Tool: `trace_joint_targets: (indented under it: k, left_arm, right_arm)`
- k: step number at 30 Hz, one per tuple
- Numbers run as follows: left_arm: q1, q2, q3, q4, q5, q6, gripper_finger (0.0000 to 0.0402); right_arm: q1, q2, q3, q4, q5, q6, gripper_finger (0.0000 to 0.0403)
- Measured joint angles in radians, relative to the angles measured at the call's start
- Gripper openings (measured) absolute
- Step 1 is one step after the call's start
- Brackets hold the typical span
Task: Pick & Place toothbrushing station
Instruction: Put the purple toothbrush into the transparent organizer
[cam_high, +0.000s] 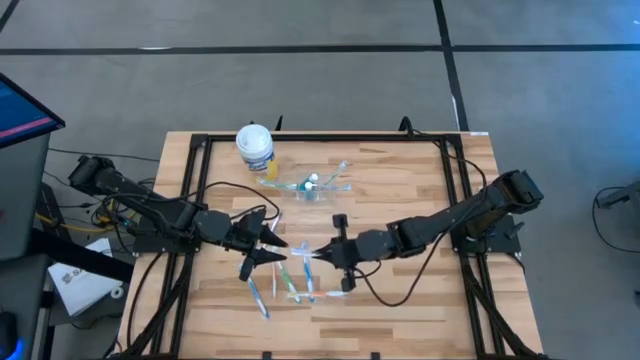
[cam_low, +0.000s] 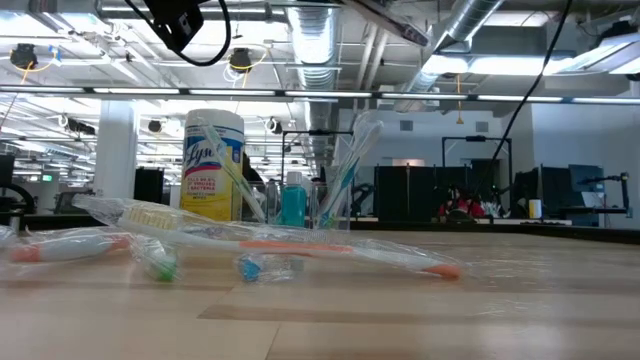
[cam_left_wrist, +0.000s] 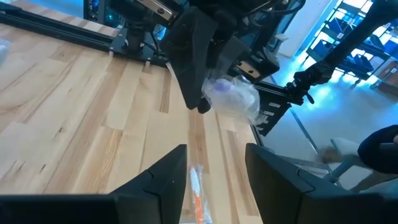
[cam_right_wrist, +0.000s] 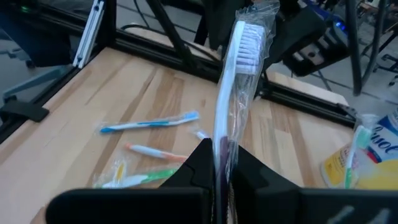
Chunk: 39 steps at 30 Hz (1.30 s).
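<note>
Both arms reach toward the middle of the wooden table (cam_high: 400, 180), their tips nearly meeting. The right gripper (cam_right_wrist: 217, 163) is clamped on a wrapped toothbrush (cam_right_wrist: 233, 87): a white brush in a clear sleeve, gripped at the handle with the bristle head pointing away from the wrist and raised off the table. In the high view this gripper (cam_high: 318, 255) sits just right of the table's centre. The left gripper (cam_left_wrist: 214, 163) faces it from the left with its fingers (cam_left_wrist: 163, 177) spread apart and nothing between them; an orange-handled brush (cam_left_wrist: 197, 193) lies on the boards under the gap. In the high view the left gripper (cam_high: 272, 250) is close to the right one, whether touching cannot be told. Several loose toothbrushes (cam_high: 290, 285) lie scattered on the near part of the table below the two grippers, with blue, green and orange handles visible from the right wrist camera. The clear plastic cup (cam_high: 305, 188) stands toward the far side of the table with a few brushes leaning in it and the blue tube (cam_low: 293, 203) at it. The yellow canister (cam_high: 255, 146) with a white lid stands just beside the cup at the far left.
</note>
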Motion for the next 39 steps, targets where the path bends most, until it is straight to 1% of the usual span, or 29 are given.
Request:
trace_joint_targets:
  k: [4, 6, 9, 12, 15, 17, 22, 28, 30, 34, 39]
  left_arm:
    - [0.0, 0.0, 0.0, 0.0, 0.0, 0.009, 0.0158]
    - [0.0, 0.0, 0.0, 0.002, 0.0, 0.02, 0.0158]
    - [0.0, 0.0, 0.0, 0.006, 0.0, 0.023, 0.0158]
    - [0.0, 0.0, 0.0, 0.008, -0.005, 0.034, 0.0158]
    - [0.0, 0.0, 0.0, 0.013, -0.029, 0.048, 0.0158]
    - [0.0, 0.0, 0.0, 0.021, -0.05, 0.064, 0.0158]
    - [0.0, 0.0, 0.0, 0.055, -0.099, 0.12, 0.0158]
    - [0.0, 0.0, 0.0, 0.129, -0.105, 0.209, 0.0158]
    - [0.0, 0.0, 0.0, 0.15, -0.111, 0.236, 0.0158]
    - [0.0, 0.007, 0.0, 0.177, -0.158, 0.287, 0.0158]
    - [0.0, 0.036, 0.0, 0.234, -0.165, 0.334, 0.0158]
  right_arm:
    - [0.0, 0.0, -0.004, 0.041, 0.0, -0.014, 0.0013]
    - [-0.004, -0.001, -0.036, 0.112, 0.0, -0.016, 0.0013]
    - [-0.019, -0.01, -0.119, 0.212, -0.006, -0.006, 0.0013]
    - [-0.033, -0.015, -0.181, 0.365, -0.027, 0.003, 0.0013]
    - [-0.043, -0.015, -0.211, 0.462, -0.032, 0.006, 0.0013]
    - [-0.054, -0.013, -0.212, 0.497, -0.055, 0.028, 0.0013]
    - [-0.079, -0.012, -0.212, 0.565, -0.082, 0.062, 0.0013]
    - [-0.094, -0.012, -0.212, 0.625, -0.108, 0.067, 0.0013]
    - [-0.099, -0.012, -0.212, 0.626, -0.131, 0.068, 0.0013]
    - [-0.099, -0.011, -0.212, 0.626, -0.133, 0.067, 0.0013]
    - [-0.104, -0.011, -0.212, 0.627, -0.136, 0.066, 0.0013]
